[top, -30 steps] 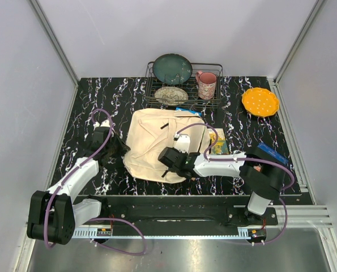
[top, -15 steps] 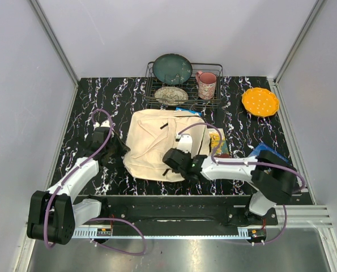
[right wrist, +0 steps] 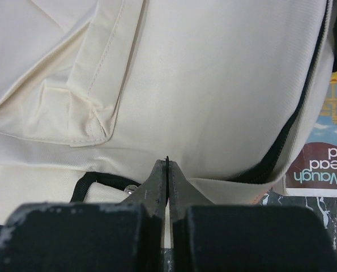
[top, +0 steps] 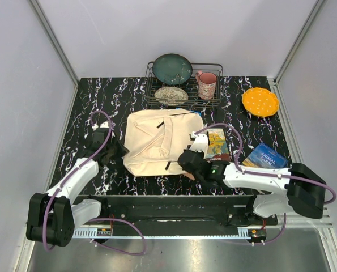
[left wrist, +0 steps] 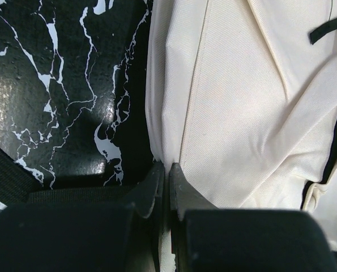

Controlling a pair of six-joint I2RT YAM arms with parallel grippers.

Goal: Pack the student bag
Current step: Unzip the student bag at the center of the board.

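**Pinching thin cloth invites a slip**

The student bag [top: 160, 141] lies flat at centre frame in the top view; the left gripper [left wrist: 167, 168] is clamped tight on a fold at the bag's left edge; the right gripper [right wrist: 167, 165] is fully closed at the bag's lower hem, its catch unclear; opposed pulls could slip the cloth free, or drag the bag over the book [right wrist: 321, 170].

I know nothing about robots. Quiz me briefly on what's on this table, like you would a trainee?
1. True or false: the pink mug stands in the wire rack.
2. What is the left tool pinching? A: student bag fabric; B: a book; C: nothing.
3. How many plates sit in the rack?
Key: 1 true; 2 A; 3 two, a dark green plate and a patterned plate.
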